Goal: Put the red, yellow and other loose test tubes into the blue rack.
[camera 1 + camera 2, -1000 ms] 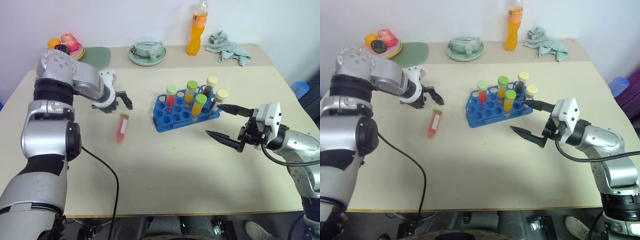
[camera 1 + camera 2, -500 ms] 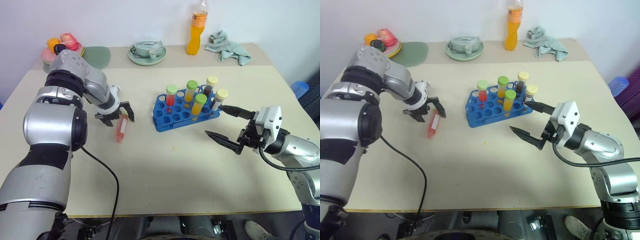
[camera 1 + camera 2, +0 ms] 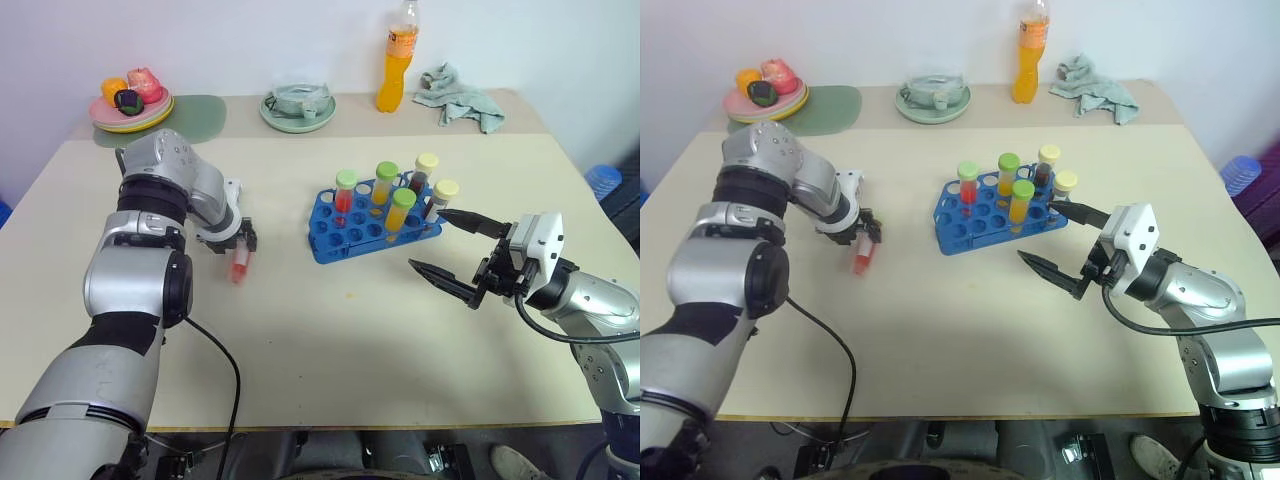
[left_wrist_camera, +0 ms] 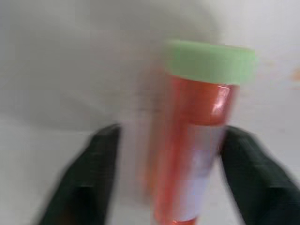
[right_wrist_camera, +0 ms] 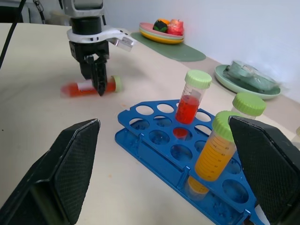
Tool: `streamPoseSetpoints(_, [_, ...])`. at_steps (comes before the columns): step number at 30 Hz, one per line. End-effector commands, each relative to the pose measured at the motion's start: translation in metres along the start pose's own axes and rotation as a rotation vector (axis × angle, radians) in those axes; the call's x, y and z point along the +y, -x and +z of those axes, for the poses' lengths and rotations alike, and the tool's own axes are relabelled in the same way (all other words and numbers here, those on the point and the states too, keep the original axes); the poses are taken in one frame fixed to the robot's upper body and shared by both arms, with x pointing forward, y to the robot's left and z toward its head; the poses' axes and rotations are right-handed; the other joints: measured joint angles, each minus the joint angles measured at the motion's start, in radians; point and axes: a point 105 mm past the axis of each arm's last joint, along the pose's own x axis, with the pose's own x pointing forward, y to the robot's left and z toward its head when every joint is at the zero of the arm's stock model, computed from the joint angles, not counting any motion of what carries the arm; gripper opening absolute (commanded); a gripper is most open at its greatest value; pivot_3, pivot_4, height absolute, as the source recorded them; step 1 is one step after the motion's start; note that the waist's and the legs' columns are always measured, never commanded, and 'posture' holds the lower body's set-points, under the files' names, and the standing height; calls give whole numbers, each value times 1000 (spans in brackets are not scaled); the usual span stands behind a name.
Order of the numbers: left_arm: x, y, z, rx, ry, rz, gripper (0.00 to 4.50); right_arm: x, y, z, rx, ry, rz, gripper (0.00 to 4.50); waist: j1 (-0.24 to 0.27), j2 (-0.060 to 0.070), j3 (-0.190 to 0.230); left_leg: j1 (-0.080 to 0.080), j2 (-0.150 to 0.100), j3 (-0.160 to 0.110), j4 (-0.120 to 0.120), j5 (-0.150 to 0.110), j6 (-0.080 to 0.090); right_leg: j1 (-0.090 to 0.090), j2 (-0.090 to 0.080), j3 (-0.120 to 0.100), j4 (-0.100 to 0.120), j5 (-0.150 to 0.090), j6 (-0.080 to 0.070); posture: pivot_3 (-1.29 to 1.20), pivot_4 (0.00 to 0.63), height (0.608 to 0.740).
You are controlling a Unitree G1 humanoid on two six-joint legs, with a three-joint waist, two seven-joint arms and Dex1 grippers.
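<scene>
Head view: left gripper (image 3: 238, 243) is down over the red tube (image 3: 239, 267) lying left of the blue rack (image 3: 372, 223); grip unclear.

Left wrist view: fingers straddle the tube; close centred on its body.

Right gripper (image 3: 449, 250) stands spread, empty.

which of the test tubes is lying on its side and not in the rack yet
The red tube with the green cap, lying flat on the table with the left gripper over it. The others stand upright in the blue rack.
</scene>
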Motion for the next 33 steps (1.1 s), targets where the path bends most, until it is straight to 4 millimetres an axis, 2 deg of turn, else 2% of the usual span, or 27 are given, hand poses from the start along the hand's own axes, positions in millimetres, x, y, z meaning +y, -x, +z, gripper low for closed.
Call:
streamPoseSetpoints(1, [-9,0,2,-17,0,-44,1136,0,0,14,-33,44,0,4500,2,0,0,0,0,0,0,-1,-1,0,0,0,0,0,0,0,150,739])
streamPoseSetpoints(2, [-8,0,2,-17,5,-44,781,0,0,14,-31,43,1,4500,5,0,0,0,0,0,1,-1,-1,1,0,0,0,0,0,0,150,739])
streamPoseSetpoints(8, [0,10,7,-52,41,-116,760,-2,0,13,-24,49,6,4500,15,0,0,0,0,0,1,0,0,0,0,0,0,0,0,0,150,739])
streamPoseSetpoints(10, [-3,24,13,-194,-17,-238,760,-4,0,13,-23,49,6,4500,8,0,0,0,0,1,0,0,0,0,0,0,0,0,0,0,150,739])
streamPoseSetpoints(13, [-9,40,6,-312,-137,-352,760,-5,0,11,-23,47,7,4500,-6,-1,0,-2,0,1,0,3,-4,-2,-2,1,0,0,0,0,150,739])
streamPoseSetpoints(15, [-34,88,15,-622,-109,-794,760,-6,-1,8,-20,26,-3,4500,-4,0,0,-3,0,1,0,3,-4,-3,-2,2,-1,0,0,0,150,739])
streamPoseSetpoints(16, [-32,104,13,-723,-135,-873,760,-6,-1,4,-15,11,-11,4500,-4,0,0,-3,0,1,1,3,-4,-3,-2,2,0,0,0,0,150,739])
streamPoseSetpoints(17, [-31,110,9,-766,-168,-891,760,-6,0,1,-12,-3,-17,4500,-5,-1,0,-4,0,1,1,3,-4,-3,-2,1,-1,1,0,0,150,739])
streamPoseSetpoints(19, [-32,108,5,-817,-265,-855,760,-4,1,-5,-1,-26,-26,4500,-5,-1,0,-4,1,1,1,3,-4,-3,-2,1,-1,1,-1,0,150,739])
streamPoseSetpoints(22, [-46,122,-1,-941,-380,-965,760,-3,4,-15,25,-48,-51,4500,-2,2,-1,-2,1,2,0,3,-4,-2,-2,2,-1,1,-1,0,150,739])
streamPoseSetpoints(24, [-51,124,-1,-1036,-459,-959,760,-2,6,-19,40,-53,-61,4500,-1,2,-1,-1,1,2,0,1,-1,-1,-2,1,-2,1,-1,0,150,739])
streamPoseSetpoints(27, [-73,106,-12,-1129,-766,-904,760,-3,13,-26,80,-60,-99,4500,-1,2,-1,-1,1,2,0,-1,2,0,-3,1,-3,1,-1,0,150,739])
streamPoseSetpoints(33, [-115,88,-23,-1233,-1090,-975,760,1,31,-41,194,-59,-179,4500,0,1,-1,-2,1,3,0,-2,4,0,-4,1,-5,1,-2,0,150,739])
